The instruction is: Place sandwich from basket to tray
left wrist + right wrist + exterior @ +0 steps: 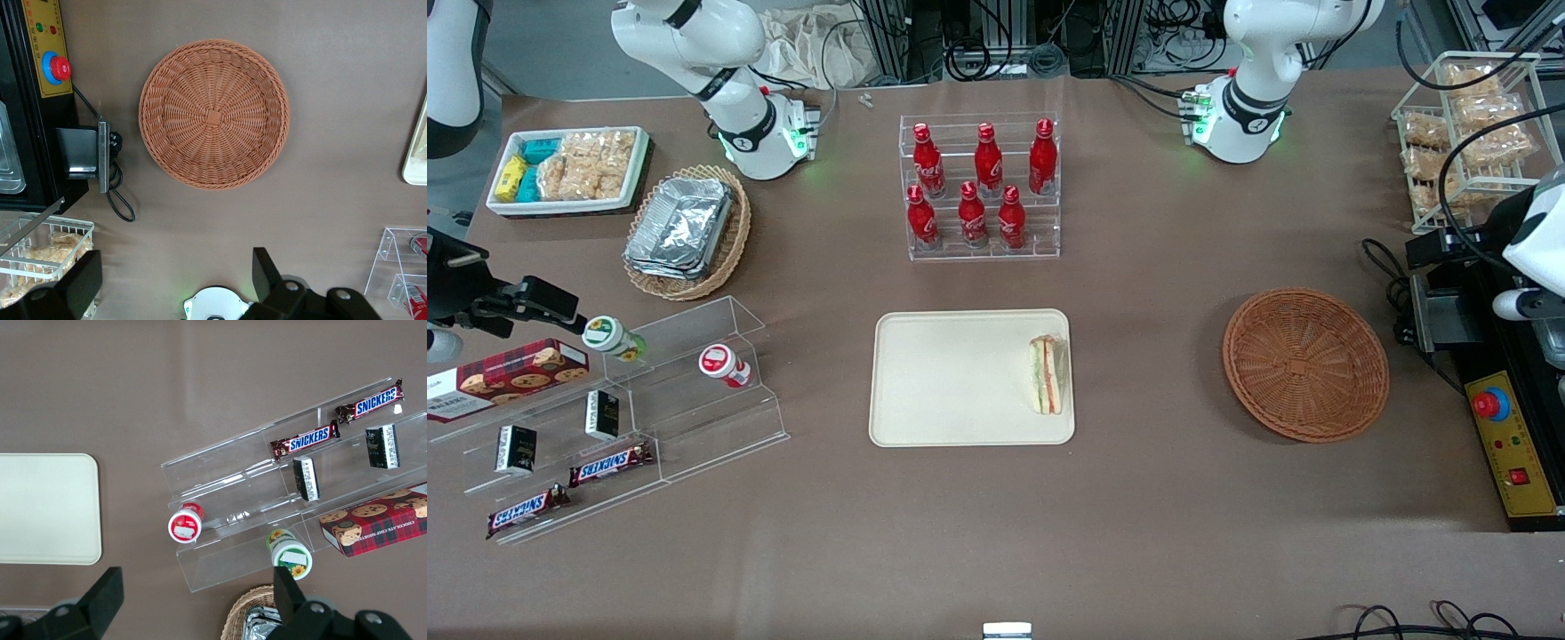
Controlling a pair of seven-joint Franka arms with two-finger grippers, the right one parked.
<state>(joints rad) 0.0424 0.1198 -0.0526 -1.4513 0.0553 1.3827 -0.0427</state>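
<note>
The sandwich (1047, 373) lies on the cream tray (951, 378), at the tray's end nearest the basket. The round reddish-brown basket (1305, 363) is empty and stands toward the working arm's end of the table. In the left wrist view my gripper (175, 263) is open and empty, high above the table beside the basket (213, 113). A corner of the tray (417, 160) shows there too. In the front view only the arm's wrist (1534, 244) shows, at the table's end past the basket.
A black and yellow control box with a red stop button (1491, 404) and a wire rack of snacks (1463, 133) stand beside the basket. A clear rack of red bottles (980, 187) stands farther from the camera than the tray. An acrylic snack shelf (605, 418), a tan foil basket (685, 231) and a white snack bin (565, 169) lie toward the parked arm's end.
</note>
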